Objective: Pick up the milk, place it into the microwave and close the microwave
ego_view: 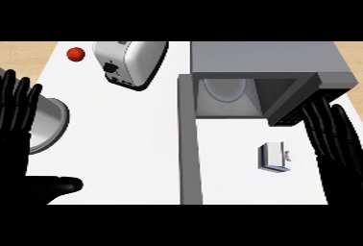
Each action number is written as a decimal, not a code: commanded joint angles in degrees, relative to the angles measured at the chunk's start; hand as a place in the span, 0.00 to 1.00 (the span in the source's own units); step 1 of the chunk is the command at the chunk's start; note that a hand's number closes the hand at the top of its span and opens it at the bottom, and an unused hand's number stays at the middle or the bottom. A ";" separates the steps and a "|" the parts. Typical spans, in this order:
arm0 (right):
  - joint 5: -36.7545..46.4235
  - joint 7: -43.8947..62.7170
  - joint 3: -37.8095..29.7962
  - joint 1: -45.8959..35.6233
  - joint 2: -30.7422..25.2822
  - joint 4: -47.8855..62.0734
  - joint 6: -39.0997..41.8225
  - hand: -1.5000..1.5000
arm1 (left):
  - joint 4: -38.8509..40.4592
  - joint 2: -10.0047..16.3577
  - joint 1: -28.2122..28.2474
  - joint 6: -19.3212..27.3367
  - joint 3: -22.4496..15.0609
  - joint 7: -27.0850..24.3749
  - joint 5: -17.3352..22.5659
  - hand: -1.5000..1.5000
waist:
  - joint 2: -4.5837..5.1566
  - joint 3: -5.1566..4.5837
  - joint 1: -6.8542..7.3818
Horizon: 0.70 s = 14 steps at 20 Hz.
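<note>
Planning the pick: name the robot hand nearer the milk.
The right robot hand, just right of the milk; the left robot hand is across the microwave door, by the metal bowl.

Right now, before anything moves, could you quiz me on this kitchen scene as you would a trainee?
1. True or false: the microwave has its door shut.
2. Where is the milk? A) inside the microwave B) on the counter, near the right hand C) on the floor
3. Fill in: the small red thing lies next to the ____.

Key: 1 false, the door stands open; 2 B; 3 toaster.
</note>
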 commanded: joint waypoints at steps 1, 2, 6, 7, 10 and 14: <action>-1.62 2.87 1.66 4.16 -1.23 -5.68 2.74 0.00 | -2.53 1.68 4.52 -3.21 4.56 1.26 6.30 0.00 | -0.09 -0.02 0.20; 1.79 4.34 4.54 3.17 -0.02 -5.40 1.21 0.00 | -1.41 3.29 2.76 -3.07 7.04 2.81 7.32 0.00 | -0.06 -0.02 0.23; 2.52 6.25 4.20 7.03 0.37 -10.48 0.36 0.00 | -7.62 0.35 10.81 -4.65 5.33 1.14 6.67 0.00 | -0.09 -0.02 0.24; 5.43 2.27 5.98 12.03 0.42 -11.31 0.63 0.00 | -8.75 2.17 10.85 -5.89 7.92 2.91 10.12 0.00 | -0.15 -0.01 0.14; 7.67 -2.38 4.11 11.74 1.36 -5.34 -0.11 0.00 | -5.99 1.39 11.62 -8.25 8.81 0.00 11.19 0.00 | -0.05 0.00 0.12; 5.33 -1.06 0.33 10.56 0.74 -1.44 0.08 0.00 | -11.23 3.54 14.67 -10.18 13.16 3.78 16.31 0.00 | -0.05 0.01 0.46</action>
